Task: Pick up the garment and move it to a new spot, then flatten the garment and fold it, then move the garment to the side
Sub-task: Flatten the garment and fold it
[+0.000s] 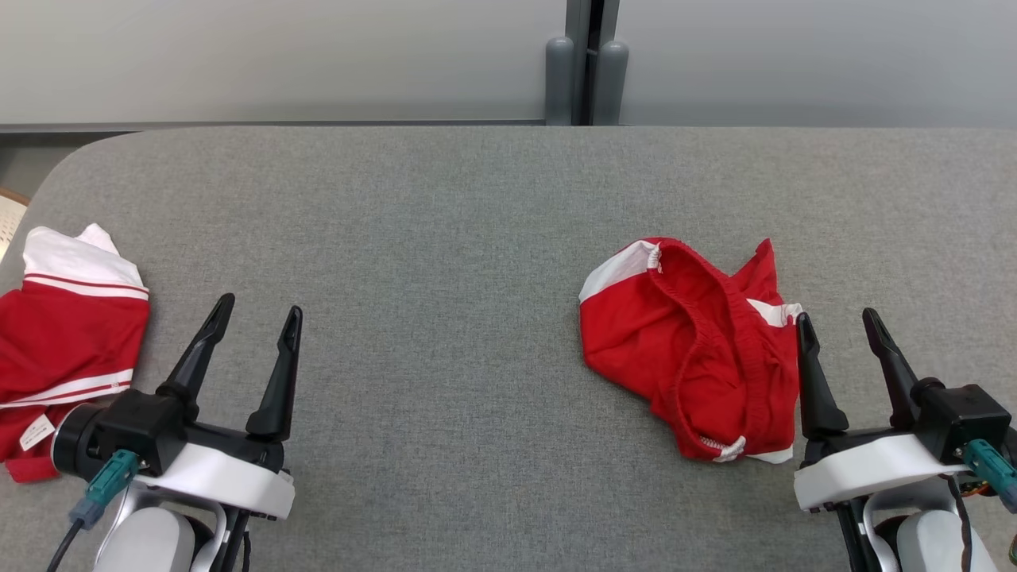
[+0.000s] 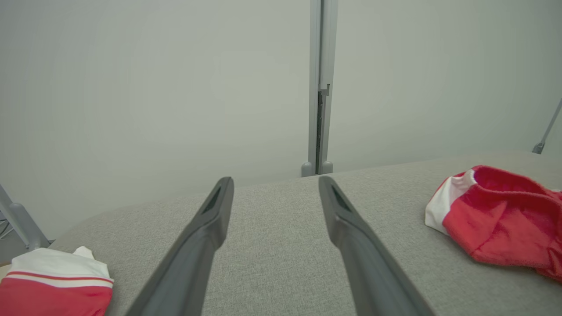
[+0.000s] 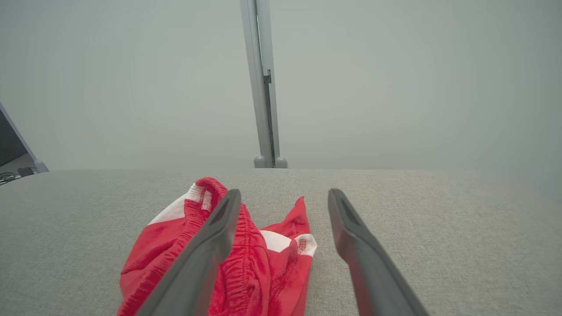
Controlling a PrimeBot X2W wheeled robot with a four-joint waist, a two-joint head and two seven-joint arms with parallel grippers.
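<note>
Head view first: the shorts point(image 1: 683, 349), red with white bits, lie crumpled on the grey tabletop point(image 1: 445, 238), a bit right of the middle, waistband gaping open. Down at the lower right are the right jaws, spread wide with nothing in them. Of their two dark fingers point(image 1: 814, 381), the inner one stands just beside the shorts' right edge, and I can't tell if it actually brushes the cloth. At the lower left the left jaws are just as wide and just as empty, hanging over bare tabletop. Right next to them, by the tabletop's left edge, sits another garment point(image 1: 71, 334), red with white stripes and a small white tag, well apart from the shorts. A grey post point(image 1: 586, 75) stands behind the far edge.

Left wrist view: the fingers point(image 2: 206, 245) are far apart with plain tabletop between them. The shorts point(image 2: 496, 219) are off at that view's right, the other garment point(image 2: 52, 285) is in the bottom left corner, and the post point(image 2: 322, 87) is straight ahead.

Right wrist view: jaws wide again, gripping nothing. The shorts point(image 3: 263, 259) lie low and left of centre. One finger point(image 3: 206, 254) crosses in front of them and the other one is over bare tabletop point(image 3: 461, 228).
</note>
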